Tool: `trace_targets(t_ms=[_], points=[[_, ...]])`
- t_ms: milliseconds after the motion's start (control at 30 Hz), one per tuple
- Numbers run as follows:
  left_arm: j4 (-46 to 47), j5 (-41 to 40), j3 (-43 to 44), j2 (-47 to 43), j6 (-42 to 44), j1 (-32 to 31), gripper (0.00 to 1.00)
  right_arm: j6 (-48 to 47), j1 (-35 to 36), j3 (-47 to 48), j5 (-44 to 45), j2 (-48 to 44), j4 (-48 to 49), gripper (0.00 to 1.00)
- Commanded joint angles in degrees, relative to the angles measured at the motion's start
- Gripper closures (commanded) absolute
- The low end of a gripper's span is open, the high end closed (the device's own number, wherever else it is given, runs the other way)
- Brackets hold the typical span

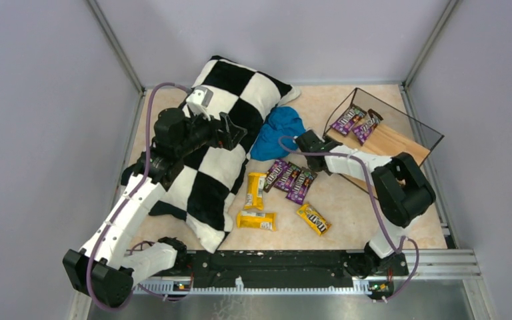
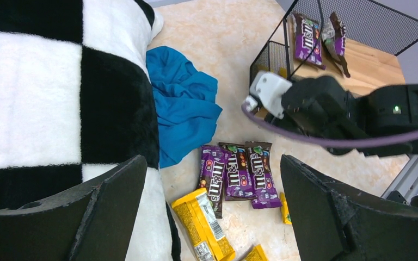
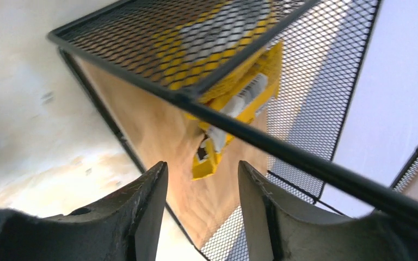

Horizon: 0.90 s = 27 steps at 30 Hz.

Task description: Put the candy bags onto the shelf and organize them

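Enclosure w/ three plain pale lavender-grey walls: left wall (image 1: 40, 133), back wall (image 1: 273, 33), right wall (image 1: 493, 147), all matte. Silver alu posts slant at the back corners: left post (image 1: 115, 45) upper left, right post (image 1: 430, 41) upper right. Tabletop (image 1: 347, 200) is beige, marbled, mid frame. Black rail (image 1: 273, 260) runs along table's bottom edge, w/ silver slotted extrusion (image 1: 450, 257) lower right. Grey metal sheet (image 1: 273, 308) sits at very bottom of frame. Light is even, shadows soft.

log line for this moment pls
right hand: open at shelf | yellow bag: on shelf board, ungripped | left hand: open above pillow | loose bags: on table
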Motion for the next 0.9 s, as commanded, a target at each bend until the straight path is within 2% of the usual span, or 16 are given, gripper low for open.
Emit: trace_targets(t_ms=[0, 100, 267, 567, 700, 867], points=[[2.89, 0.19, 1.19, 0.53, 0.68, -0.3, 0.02, 4.7, 7.66, -2.35, 1.16, -5.63, -2.97, 0.47], [4.88, 1.81, -0.1, -0.04, 0.19, -0.31, 0.01, 7.54, 11.38, -3.32, -0.86, -9.33, -4.51, 0.45], [5.37, 1.57, -0.34, 0.36, 0.83, -0.3, 0.02, 10.25, 13.06, -4.12, -8.89, -14.36, -4.42, 0.44], [9.61, -2.28, -3.09, -2.26, 0.64, -0.31, 0.01, 11.07, 12.25, -7.05, -10.96, -21.13, 5.76, 0.35], [6.84, 0.16, 4.87, -1.7, -6.4, -0.3, 0.01, 11.65, 11.88, -3.12, -17.1, -19.11, 7.32, 0.36], [10.97, 1.75, 17.21, 1.0, -11.8, -0.31, 0.01, 12.8, 11.54, -0.61, -25.58, -16.06, 12.69, 0.36]])
